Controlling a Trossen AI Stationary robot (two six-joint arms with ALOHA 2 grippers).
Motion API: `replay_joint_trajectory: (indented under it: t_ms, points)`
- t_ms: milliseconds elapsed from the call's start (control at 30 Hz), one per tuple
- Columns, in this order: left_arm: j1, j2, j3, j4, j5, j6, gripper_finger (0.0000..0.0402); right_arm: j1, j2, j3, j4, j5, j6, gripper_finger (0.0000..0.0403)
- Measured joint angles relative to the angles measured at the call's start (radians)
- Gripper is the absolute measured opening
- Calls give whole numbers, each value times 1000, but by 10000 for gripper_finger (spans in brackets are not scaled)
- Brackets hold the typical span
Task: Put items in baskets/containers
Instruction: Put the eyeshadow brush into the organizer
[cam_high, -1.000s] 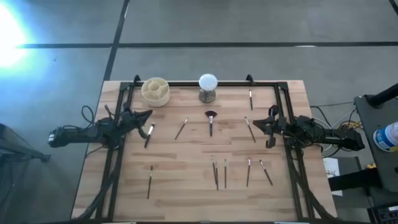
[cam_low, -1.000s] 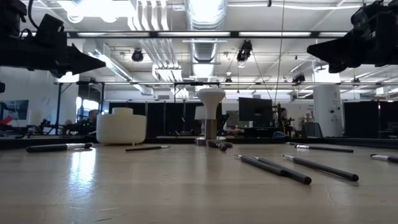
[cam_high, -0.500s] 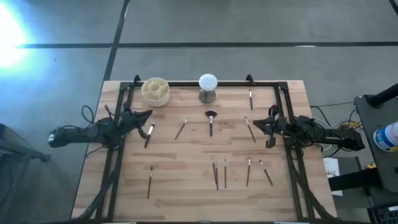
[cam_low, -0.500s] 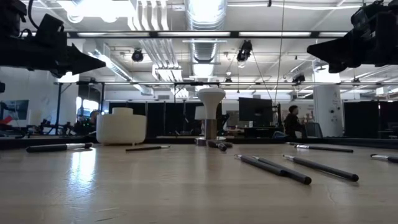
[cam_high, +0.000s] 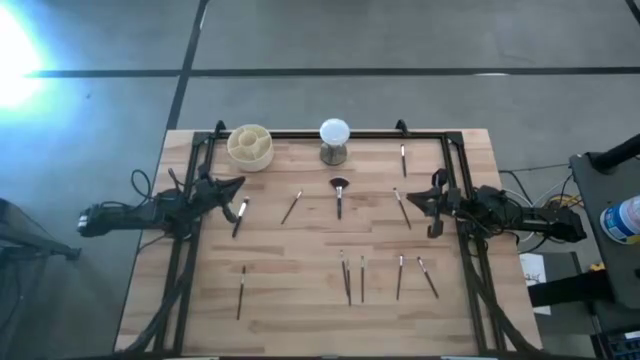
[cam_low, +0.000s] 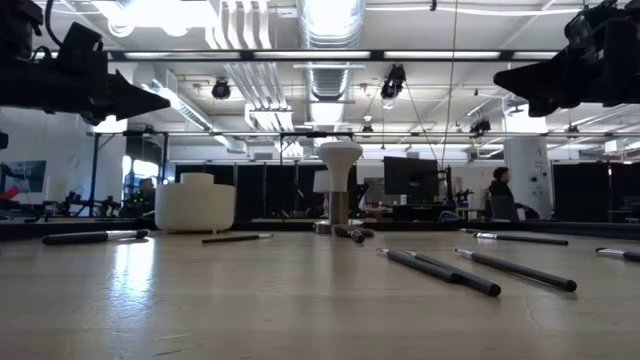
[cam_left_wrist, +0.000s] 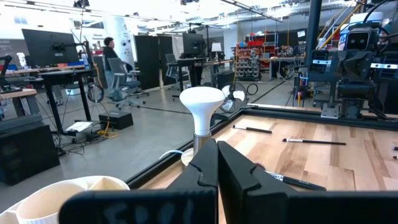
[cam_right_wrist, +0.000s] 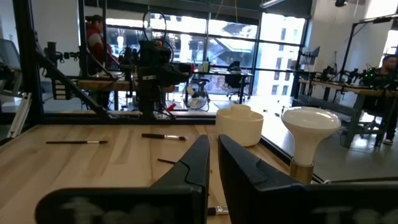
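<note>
Brushes (cam_high: 346, 277) litter mid-table; cup (cam_high: 249, 146) sits at the far-left corner.

Left claw (cam_high: 237, 184): hanging with fingers together above the desk (cam_high: 300, 300) edge; a brush (cam_high: 240, 216) is lying just ahead and below.
Beyond left claw: the cream cup (cam_high: 249, 146) is standing near its far side, with bare wood between.
Right claw (cam_high: 433, 203): hanging closed over the opposite edge; a brush (cam_high: 402, 208) is lying just ahead.
Between the claws: scattered brushes and the white ball on its stand (cam_high: 334, 140) are sitting in the way.
Frame (cam_high: 340, 134): black rails are running along the far edge.
</note>
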Motion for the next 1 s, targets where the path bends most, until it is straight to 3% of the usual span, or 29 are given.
replay_joint_trajectory:
  t_ms: [367,567,767,1000]
  points:
    - [0,0,0,26,-2,11,0,0,14,0,241,7,3,28]
    - [0,1,0,45,-2,1,0,-1,67,0,248,220,0,28]
    - [0,2,0,52,-1,-103,0,-1,158,0,266,376,7,28]
    - [0,2,0,62,0,-188,0,-1,238,43,191,394,115,28]
